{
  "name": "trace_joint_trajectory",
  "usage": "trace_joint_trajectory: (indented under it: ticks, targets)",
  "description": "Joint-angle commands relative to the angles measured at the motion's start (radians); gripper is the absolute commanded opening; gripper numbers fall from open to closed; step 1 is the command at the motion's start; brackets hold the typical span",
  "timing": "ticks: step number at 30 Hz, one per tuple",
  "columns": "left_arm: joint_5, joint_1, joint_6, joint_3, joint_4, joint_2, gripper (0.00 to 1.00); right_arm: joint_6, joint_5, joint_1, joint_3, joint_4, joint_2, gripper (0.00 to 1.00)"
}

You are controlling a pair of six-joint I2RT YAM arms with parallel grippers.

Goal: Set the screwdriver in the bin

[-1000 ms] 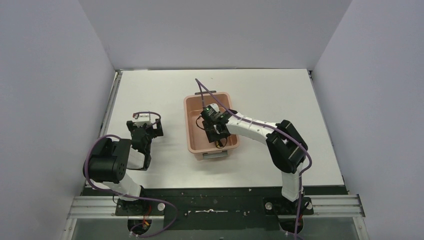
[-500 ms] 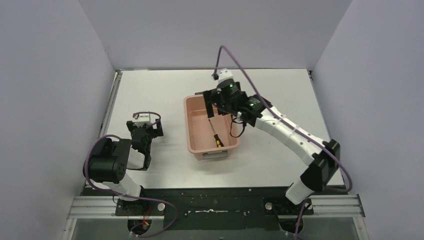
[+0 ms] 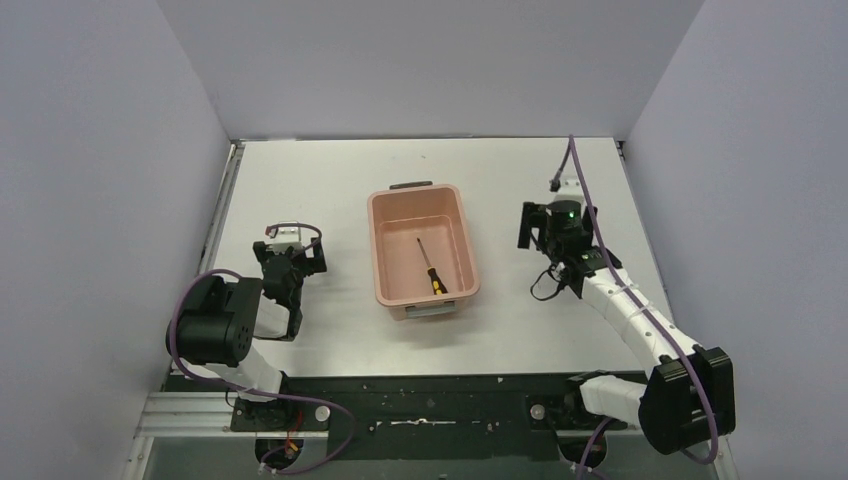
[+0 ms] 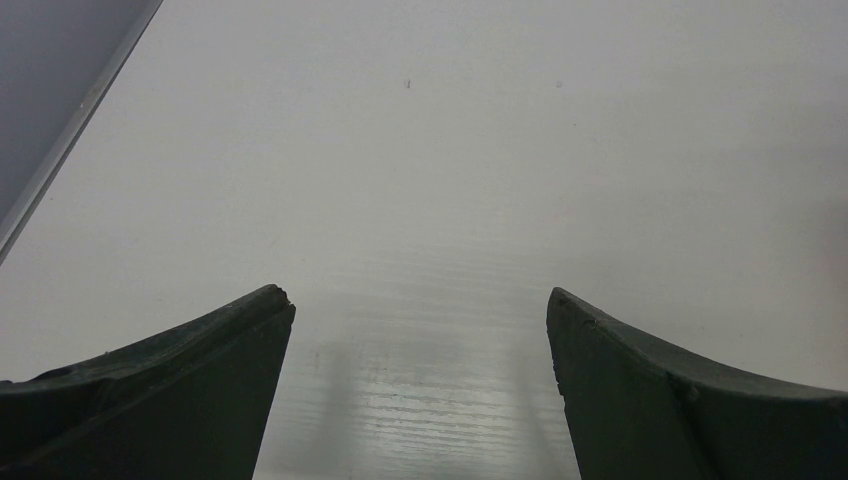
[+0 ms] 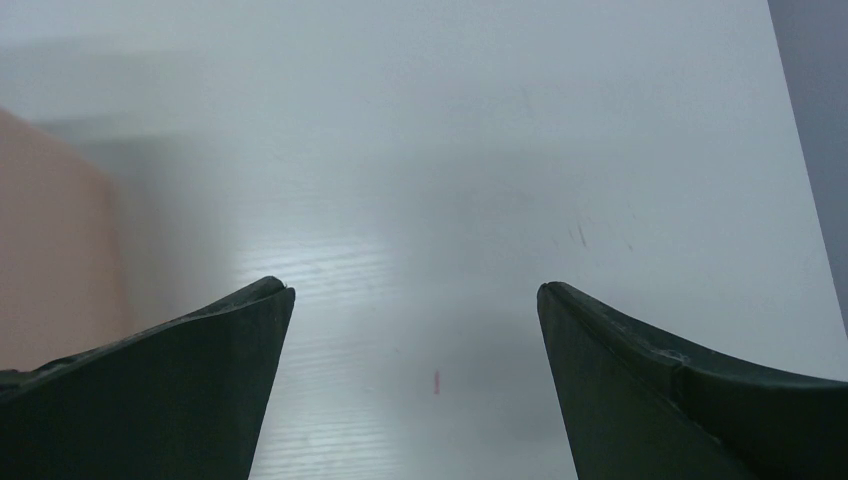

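A small slim screwdriver with a thin dark metal shaft and a yellow-and-black handle (image 3: 431,268) is seen lying flat and slanted on the floor of a salmon-pink rectangular plastic bin (image 3: 375,250), which is set on a white tabletop (image 3: 300,180). The right fingers (image 5: 170,390) are spread apart and empty, held over bare tabletop to the right of the bin, whose pink wall is glimpsed at the left edge of the wrist view. The left fingers (image 4: 170,390) are likewise parted, with nothing held, well apart from the bin on its left. The placing is judged done. Little risk is left: the bin could be knocked or dragged if its rim were clipped by the right arm or its looping purple cable (image 3: 577,165) on a low sweep.
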Motion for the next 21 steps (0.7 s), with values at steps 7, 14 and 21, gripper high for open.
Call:
trace_joint_trajectory:
  ticks: [7, 14, 21]
  targets:
    - [0.008, 0.005, -0.004, 0.011, 0.027, -0.010, 0.97, -0.019, 0.046, -0.123, -0.480, 0.552, -0.194, 1.00]
    - [0.007, 0.005, -0.003, 0.015, 0.022, -0.008, 0.97, -0.023, 0.025, -0.125, -0.545, 0.613, -0.234, 1.00]
    - [0.012, 0.005, -0.005, 0.015, 0.018, -0.009, 0.97, -0.021, 0.019, -0.126, -0.530, 0.601, -0.212, 1.00]
